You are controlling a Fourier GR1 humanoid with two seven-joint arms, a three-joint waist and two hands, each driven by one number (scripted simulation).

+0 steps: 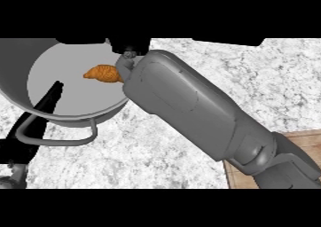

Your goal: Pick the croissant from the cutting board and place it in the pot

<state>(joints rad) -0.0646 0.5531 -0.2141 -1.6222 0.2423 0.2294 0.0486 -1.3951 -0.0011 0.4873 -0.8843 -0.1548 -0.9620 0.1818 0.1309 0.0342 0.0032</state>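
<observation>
- One croissant (103, 73), and it's sitting inside the pot (7, 84), on the pale floor toward the right side, nowhere near the cutting board (306, 141).
- Right hand (133, 46) is up over the pot's far rim, mostly cut off at the top edge, so honestly can't tell whether it's spread or closed. Nothing visibly in it.
- Right forearm (189, 111) runs diagonally from the lower right, crossing the board's corner, wrist just beside the croissant.
- Left hand (11, 150) shows at the lower left edge, relaxed, one straight finger (49, 98) pointing up across the pot's near rim.
- Pot's loop handle (58, 141) hangs over the speckled counter (156, 155).
</observation>
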